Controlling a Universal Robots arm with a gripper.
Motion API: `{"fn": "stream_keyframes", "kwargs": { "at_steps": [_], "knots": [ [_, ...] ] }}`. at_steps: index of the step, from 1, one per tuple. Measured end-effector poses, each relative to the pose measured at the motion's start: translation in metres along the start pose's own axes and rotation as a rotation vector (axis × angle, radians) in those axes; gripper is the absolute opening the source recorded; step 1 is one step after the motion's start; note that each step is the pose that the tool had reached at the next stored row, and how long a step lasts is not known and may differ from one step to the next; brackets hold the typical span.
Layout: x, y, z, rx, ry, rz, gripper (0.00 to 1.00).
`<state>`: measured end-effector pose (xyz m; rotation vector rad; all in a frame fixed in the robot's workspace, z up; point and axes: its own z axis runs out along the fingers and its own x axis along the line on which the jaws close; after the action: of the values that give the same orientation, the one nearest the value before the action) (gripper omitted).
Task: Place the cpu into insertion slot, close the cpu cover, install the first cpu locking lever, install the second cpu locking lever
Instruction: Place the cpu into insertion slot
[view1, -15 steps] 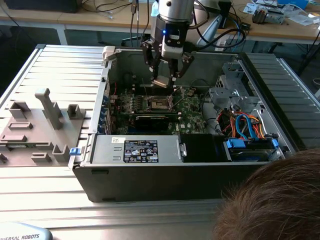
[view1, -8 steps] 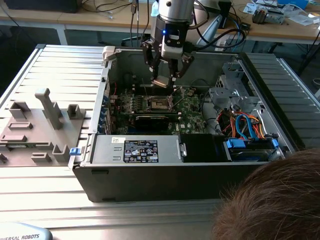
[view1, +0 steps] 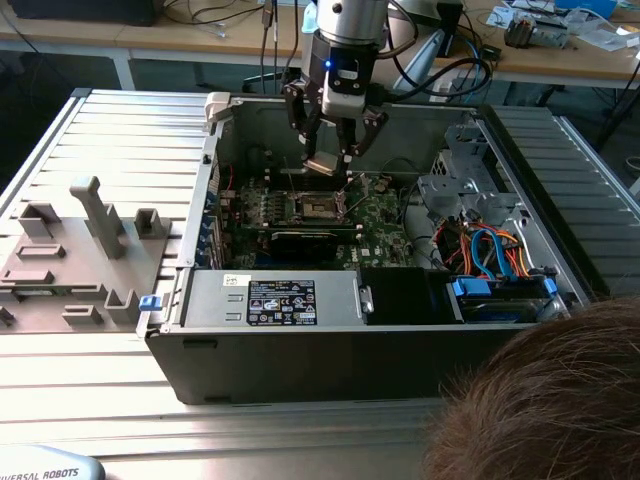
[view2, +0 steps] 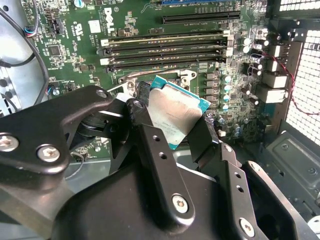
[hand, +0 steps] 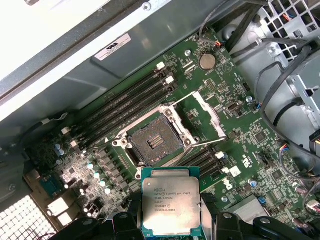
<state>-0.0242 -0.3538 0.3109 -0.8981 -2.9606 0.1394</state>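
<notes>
First wrist view puts the gripper (hand: 171, 229) with its jaws drawn narrow onto two opposite edges of the cpu (hand: 171, 200), silver top toward the camera and the chip clear of the green board (hand: 260, 145). Just past the chip's free edge, away from the fingers, lies the insertion slot (hand: 152, 142). Its contacts are bare and its sides appear turned against the chip's, with the cpu cover (hand: 209, 114) standing open on its far side.
</notes>
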Motion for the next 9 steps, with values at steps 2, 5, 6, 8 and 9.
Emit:
{"fn": "stream_keyframes", "kwargs": {
  "at_steps": [2,5,6,8,9],
  "knots": [
    [0.0000,0.0000,0.0001,0.0000,0.0003,0.002,0.55],
    [0.0000,0.0000,0.0002,-0.0001,0.0005,0.005,0.55],
    [0.0000,0.0000,0.0002,0.0000,0.0006,0.006,0.55],
    [0.0000,0.0000,0.0003,0.0000,0.0008,0.008,0.55],
    [0.0000,0.0000,0.0003,0.0000,0.0008,0.009,0.55]
  ]
}}
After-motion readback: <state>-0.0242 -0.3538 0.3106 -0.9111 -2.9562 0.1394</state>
